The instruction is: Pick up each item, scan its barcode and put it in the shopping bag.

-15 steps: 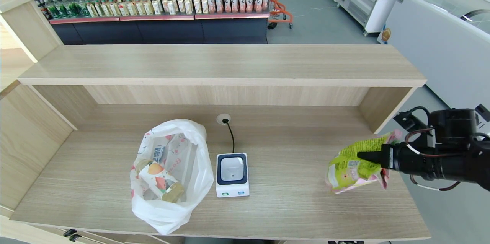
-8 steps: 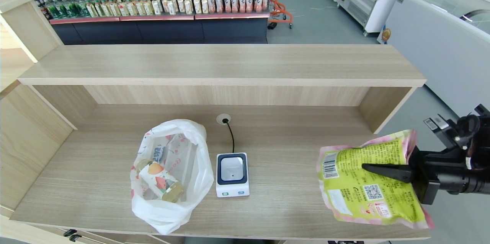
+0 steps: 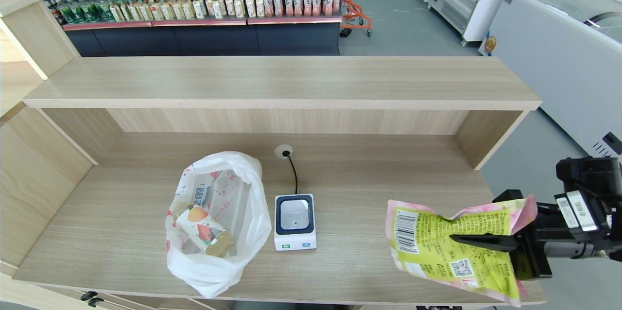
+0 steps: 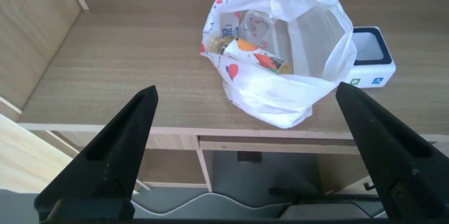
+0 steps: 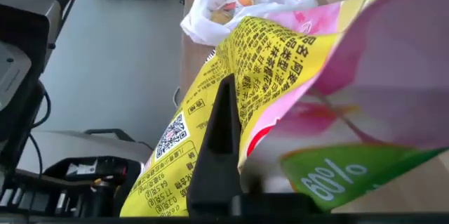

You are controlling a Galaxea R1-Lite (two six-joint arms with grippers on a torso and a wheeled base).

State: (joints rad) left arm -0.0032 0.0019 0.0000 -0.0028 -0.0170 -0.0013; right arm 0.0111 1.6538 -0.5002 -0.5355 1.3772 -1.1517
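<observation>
My right gripper [image 3: 481, 241] is shut on a yellow-green and pink snack pouch [image 3: 437, 247] held above the counter's front right corner, its back with a barcode [image 3: 404, 232] facing up. The pouch [image 5: 280, 69] spreads across the right wrist view, with one dark finger [image 5: 221, 140] lying on it. A white scanner [image 3: 295, 221] with a dark window sits mid-counter, left of the pouch. The white shopping bag [image 3: 216, 222] stands open to the scanner's left, holding several items. My left gripper [image 4: 245, 154] hangs open off the counter's front edge, near the bag [image 4: 280, 48].
The scanner's black cable [image 3: 292, 169] runs back to a grommet in the wooden counter [image 3: 364, 174]. A raised shelf [image 3: 282, 81] and side walls close in the counter. Store shelves of bottles [image 3: 194, 6] and freezers [image 3: 559, 33] stand beyond.
My right gripper has turned the pouch so its barcode side faces up and carried it left and higher, toward the front edge of the counter. Bag and scanner are unmoved.
</observation>
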